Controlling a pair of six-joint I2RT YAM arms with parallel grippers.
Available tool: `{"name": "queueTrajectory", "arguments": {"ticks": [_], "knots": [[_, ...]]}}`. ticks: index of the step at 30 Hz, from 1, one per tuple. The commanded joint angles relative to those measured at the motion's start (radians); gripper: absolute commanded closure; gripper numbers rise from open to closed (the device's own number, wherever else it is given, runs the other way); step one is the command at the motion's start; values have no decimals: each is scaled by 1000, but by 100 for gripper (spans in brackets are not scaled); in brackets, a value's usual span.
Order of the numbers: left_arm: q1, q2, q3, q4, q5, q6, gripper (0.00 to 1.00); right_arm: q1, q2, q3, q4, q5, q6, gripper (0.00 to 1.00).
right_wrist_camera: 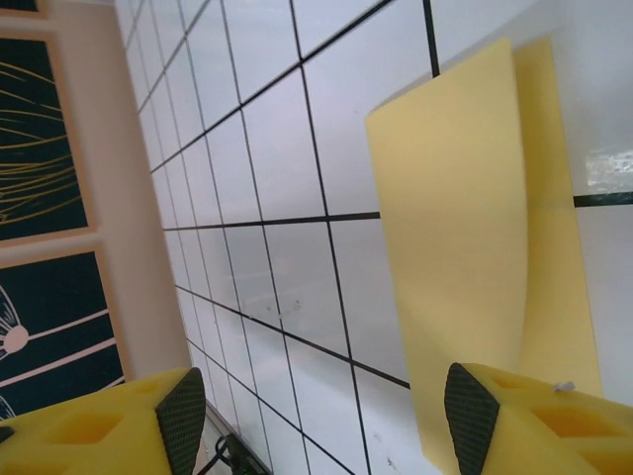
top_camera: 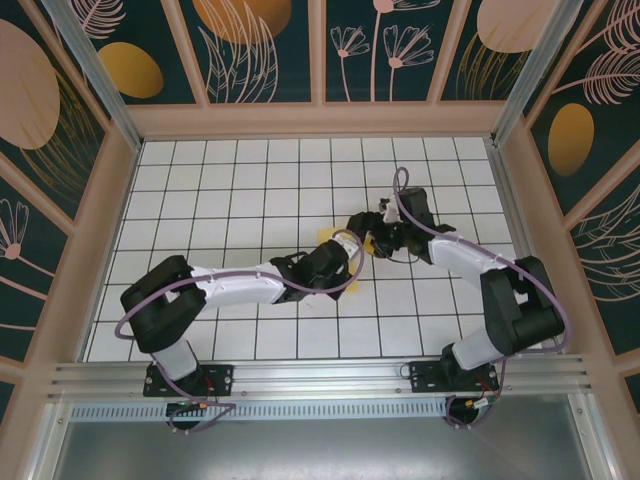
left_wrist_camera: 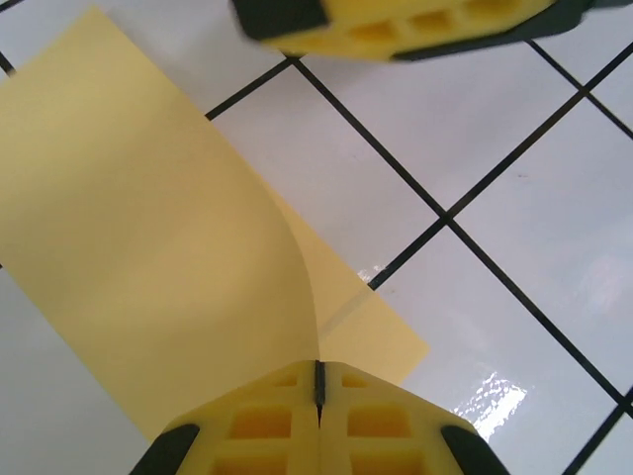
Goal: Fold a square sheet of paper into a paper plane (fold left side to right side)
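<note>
The square sheet of paper (left_wrist_camera: 148, 247) is pale yellow and lies on the white grid table, one layer curling up off the layer beneath. My left gripper (left_wrist_camera: 318, 381) is shut on the lifted edge of that layer, which runs straight into the closed jaws. In the top view the left gripper (top_camera: 352, 242) and right gripper (top_camera: 383, 228) meet over the sheet (top_camera: 376, 246) at mid-table. My right gripper (right_wrist_camera: 326, 416) is open, and its right finger (right_wrist_camera: 470, 411) hangs over the near end of the paper (right_wrist_camera: 465, 228). One right-gripper finger (left_wrist_camera: 396, 20) crosses the top of the left wrist view.
The white tiled table (top_camera: 230, 200) is boxed in by wooden walls (top_camera: 320, 120) with dark patterned panels. An aluminium rail (top_camera: 320, 375) carries both arm bases at the near edge. The wall (right_wrist_camera: 89, 198) stands to the left in the right wrist view.
</note>
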Motion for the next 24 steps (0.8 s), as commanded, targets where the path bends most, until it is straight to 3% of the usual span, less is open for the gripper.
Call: {"name": "queueTrajectory", "arguments": {"ticks": [1,4,11,15,24], "knots": [[27,-40,-50,77,92,-36,100,-5,-60,-44,-36,30,-37,33],[55,-52,-71,94,120,-42,100,-6,-95,-91,-53,61,-44,56],[111,-63,-102,113,166,-44,100,40,-82,-187,18,63,-10,84],[131,-66,-108,119,179,-46,100,86,-33,-201,51,88,8,90],[144,-50,-107,102,161,-27,100,148,113,-136,-11,153,-32,92]]}}
